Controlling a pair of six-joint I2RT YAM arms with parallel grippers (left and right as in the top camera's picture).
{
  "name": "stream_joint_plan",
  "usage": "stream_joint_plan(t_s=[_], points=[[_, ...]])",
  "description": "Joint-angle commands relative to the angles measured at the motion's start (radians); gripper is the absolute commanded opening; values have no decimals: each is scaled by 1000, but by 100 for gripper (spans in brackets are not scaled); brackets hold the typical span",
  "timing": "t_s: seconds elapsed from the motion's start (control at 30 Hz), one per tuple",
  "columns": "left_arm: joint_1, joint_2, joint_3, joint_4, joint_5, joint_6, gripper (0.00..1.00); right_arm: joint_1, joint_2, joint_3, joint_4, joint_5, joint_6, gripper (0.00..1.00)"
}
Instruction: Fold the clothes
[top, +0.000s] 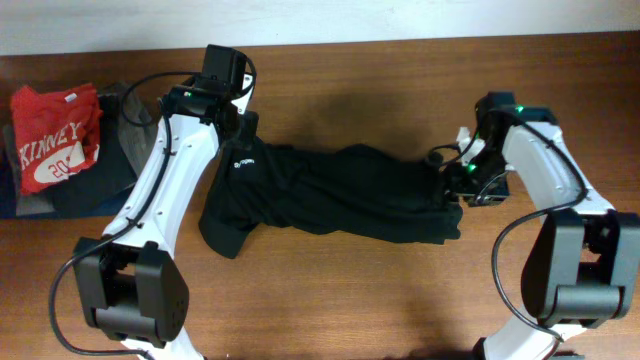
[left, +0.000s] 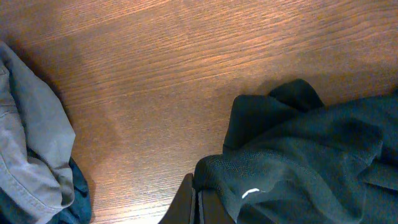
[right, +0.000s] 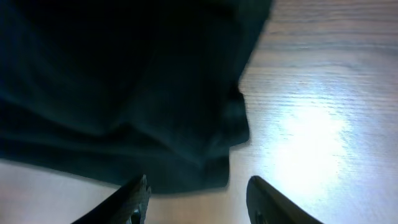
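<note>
black garment (top: 330, 195) lies bunched lengthwise mid-counter (top: 330, 300) | left fingers (left: 185, 205) pinching its left edge, likely anchoring it | right fingers (right: 134, 199) spread, empty, just off right end, likely for regrasp

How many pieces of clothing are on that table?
4: black garment mid-table; red shirt at the left edge, atop a grey garment and a dark navy garment. More may hide beneath that pile.

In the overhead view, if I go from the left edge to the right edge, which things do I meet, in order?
red shirt → left arm → black garment → right arm.
</note>
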Motion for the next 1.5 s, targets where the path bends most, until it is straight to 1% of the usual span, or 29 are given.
stream_joint_plan(t_s=[0.0, 0.1, 0.17, 0.23, 0.27, 0.3, 0.33, 0.37, 0.4, 0.5, 0.57, 0.6, 0.63, 0.77, 0.83, 0.87, 1.03, 1.13, 1.27, 1.33, 1.47], points=[[2, -2, 6, -5, -15, -6, 0, 33, -6, -74, 84, -13, -6, 55], [2, -2, 6, -10, -15, -6, 0, 36, -6, -121, 164, -12, -6, 55], [2, -2, 6, -11, -15, -6, 0, 36, -6, -134, 204, -12, -6, 50], [2, -2, 6, -13, -15, -6, 0, 36, -6, -135, 229, -10, -6, 42], [2, -2, 6, -15, -15, -6, 0, 36, -6, -135, 238, -2, -5, 35], [2, -2, 6, -15, -15, -6, 0, 36, -6, -135, 239, 9, 0, 31], [2, -2, 6, -14, -15, -6, 0, 36, -6, -135, 240, 39, 20, 16], [2, -2, 6, -15, -15, -6, 0, 36, -6, -135, 239, 48, 25, 7], [2, -3, 6, -15, -15, -6, 0, 36, -6, -135, 239, 60, 38, 4], [8, -28, 7, -14, -27, -6, 0, 21, -15, -113, 241, 105, 63, 4], [19, -58, 9, -13, -51, -6, 0, -23, -30, -51, 218, 173, 166, 4], [31, -79, 9, -11, -53, -6, 0, -54, -37, -13, 216, 152, 198, 4], [45, -101, 9, -11, -49, -11, 0, -86, -38, 32, 216, 92, 188, 8], [48, -110, 8, -10, -26, -11, 0, -101, -34, 49, 209, 60, 121, 18], [48, -108, 8, -3, -26, -11, 0, -100, -26, 43, 191, 65, 91, 35], [48, -108, 8, 5, -26, -10, 0, -100, -23, 43, 183, 66, 91, 40], [48, -108, 8, 12, -26, -11, 0, -99, -21, 43, 139, 54, 86, 40], [48, -108, 8, 13, -26, -11, 0, -82, -21, 42, 143, 11, -32, 41], [48, -108, 8, 12, -7, -14, 0, -40, -3, 41, 221, 13, -200, 51], [48, -108, 8, 12, 14, -15, 0, -27, 22, 41, 272, 12, -263, 53], [48, -108, 8, 12, 19, -18, 0, -18, 73, 41, 307, -7, -293, 52]])
